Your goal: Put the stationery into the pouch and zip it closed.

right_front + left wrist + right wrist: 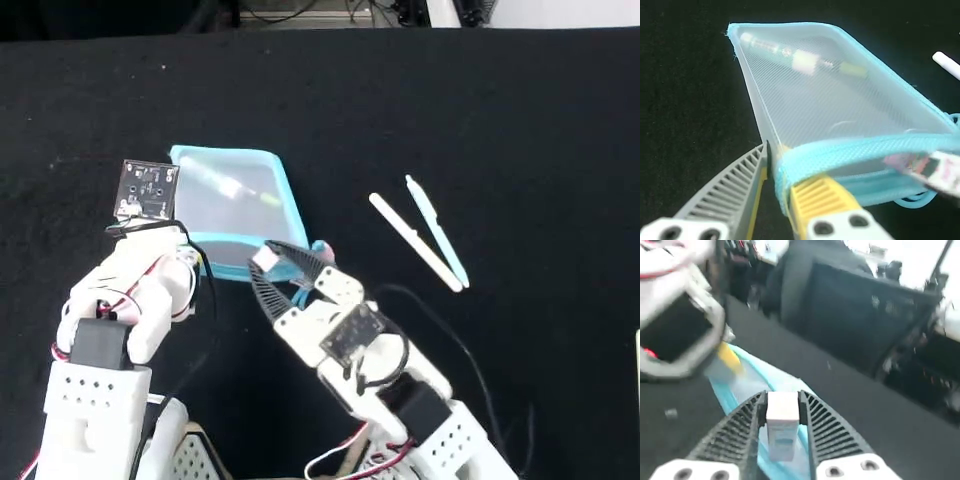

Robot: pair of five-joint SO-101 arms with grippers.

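left gripper [774,160]: clamped tight on the pouch [840,105], with the teal rim near one corner pinched between its grey finger and its yellow finger.
right gripper [782,399]: drawn in almost fully, gripping a small white eraser [782,435] that stands upright between its black ribbed fingers.
pouch: pale mesh with a teal border, partly lifted off the black table [500,110]. It stretches away from the left gripper's tips and lies just below and ahead of the right gripper's tips.
eraser: at the pouch's open edge, further along the rim from the left gripper. Whether it touches the rim cannot be told.
pen in pouch [800,59]: inside the mesh, at the end farthest from the left gripper.
white pen [415,243], light-blue pen [437,232]: on the table outside the pouch, side by side, well apart from both grippers, on the right gripper's far side from the left gripper.
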